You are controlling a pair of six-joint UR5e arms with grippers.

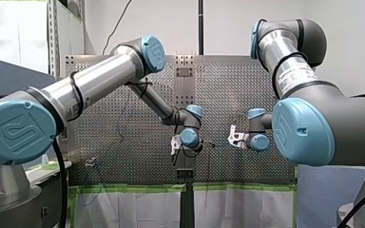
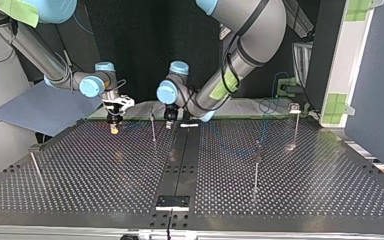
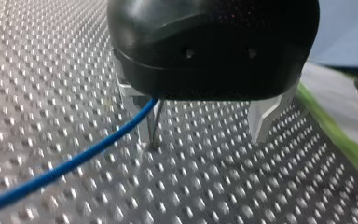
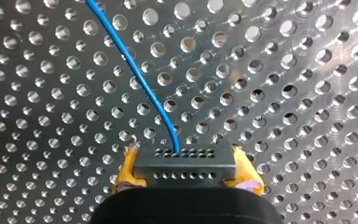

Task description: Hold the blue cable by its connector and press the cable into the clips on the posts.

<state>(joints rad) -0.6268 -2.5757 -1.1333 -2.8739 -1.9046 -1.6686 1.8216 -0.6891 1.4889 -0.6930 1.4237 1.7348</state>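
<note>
Clamping the grey connector (image 4: 186, 167) between yellow pads (image 4: 128, 173), my right tool (image 4: 186, 176) holds the blue cable (image 4: 135, 74) over the table (image 4: 284, 93); my left tool (image 3: 203, 125) stands wide, cable just beside 1 finger (image 3: 141, 125).

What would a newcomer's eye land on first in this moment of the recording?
The blue cable, bright against the perforated table, runs out of a grey connector clamped between the yellow pads of my right end effector. In the left wrist view the cable passes beside one metal finger of my open left end effector. In the top view, thin posts stand scattered across the table.
</note>
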